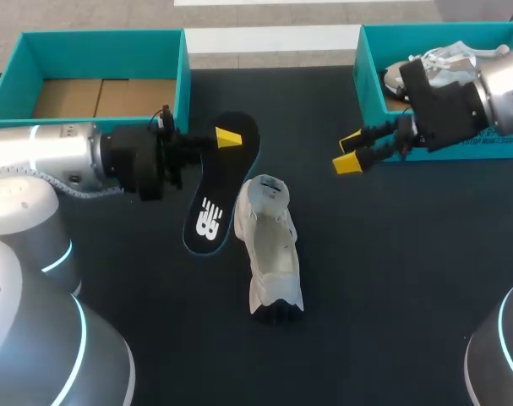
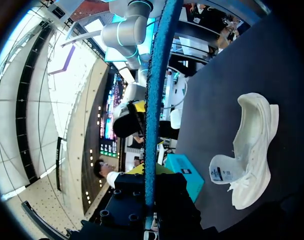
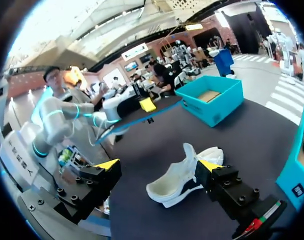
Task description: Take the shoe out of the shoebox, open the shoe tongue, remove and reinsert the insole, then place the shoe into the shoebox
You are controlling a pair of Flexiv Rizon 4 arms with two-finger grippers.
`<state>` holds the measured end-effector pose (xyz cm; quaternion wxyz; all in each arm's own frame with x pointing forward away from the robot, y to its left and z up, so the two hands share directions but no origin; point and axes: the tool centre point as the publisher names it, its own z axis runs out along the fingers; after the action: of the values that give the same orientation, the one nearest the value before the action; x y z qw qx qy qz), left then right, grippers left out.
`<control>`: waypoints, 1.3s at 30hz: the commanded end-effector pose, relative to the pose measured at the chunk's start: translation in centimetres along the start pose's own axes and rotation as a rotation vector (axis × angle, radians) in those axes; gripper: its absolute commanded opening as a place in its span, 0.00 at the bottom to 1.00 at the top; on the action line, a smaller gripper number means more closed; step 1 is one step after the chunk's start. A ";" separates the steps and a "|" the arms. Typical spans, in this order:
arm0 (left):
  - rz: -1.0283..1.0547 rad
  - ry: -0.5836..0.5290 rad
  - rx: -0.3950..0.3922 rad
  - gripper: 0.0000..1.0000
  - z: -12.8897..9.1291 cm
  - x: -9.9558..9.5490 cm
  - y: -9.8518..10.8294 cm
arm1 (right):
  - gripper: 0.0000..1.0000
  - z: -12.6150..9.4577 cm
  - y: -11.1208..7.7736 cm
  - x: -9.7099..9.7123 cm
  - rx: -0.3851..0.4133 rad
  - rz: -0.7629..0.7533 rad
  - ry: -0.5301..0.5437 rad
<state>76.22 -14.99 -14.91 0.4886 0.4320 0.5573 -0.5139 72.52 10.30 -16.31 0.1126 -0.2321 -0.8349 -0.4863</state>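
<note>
The shoe [image 1: 271, 249] sits out on the table [image 1: 391, 279], well apart from both boxes. Its mouth faces up and the tongue is pulled back, which leaves the opening free for the refit. From the right wrist view it looks to rest on its sole, though I can't be sure of that.

Just beside the shoe, on my left of it, is the insole [image 1: 219, 190]. It is out of the shoe and held clear of the table. My left gripper [image 1: 226, 139] is clamped on the end farthest from me, one yellow tip on top and the other finger hidden underneath. I'd judge it is gripped by that end so the long free end can be steered into the shoe's mouth. The removal half looks done and reinsertion is the step in hand.

My right gripper [image 1: 351, 152] hovers off to the right of the shoe with its jaws wide and nothing in them. In its own view the shoe lies ahead between the two fingers. I take that as a waiting pose, placed to pin the shoe while the insole goes in.

Beyond the shoe to the left, the left box [image 1: 182, 80] shows its cardboard floor. To the right, the right box [image 1: 368, 72] holds a second shoe [image 1: 446, 61].
</note>
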 end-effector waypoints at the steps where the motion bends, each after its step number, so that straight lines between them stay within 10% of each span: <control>1: -0.071 0.008 0.009 0.00 -0.3 0.1 -0.5 | 1.00 0.7 0.3 -0.1 0.099 -0.144 -0.179; 9: -0.391 -0.021 0.008 0.00 -1.3 1.0 -3.2 | 1.00 1.2 -0.4 -1.0 0.384 -0.333 -0.352; 27: -0.481 -0.043 -0.006 0.00 -1.4 1.5 -3.9 | 1.00 1.4 -0.7 -1.0 0.417 -0.366 -0.367; 39: -0.613 -0.041 0.064 0.00 1.0 6.3 -9.0 | 1.00 4.6 -4.8 -2.3 0.555 -0.586 -0.334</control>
<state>67.48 -16.30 -18.65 0.3038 0.2547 0.6364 -0.6617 71.28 10.74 -21.56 -0.1139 -0.0289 -0.9717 -0.2047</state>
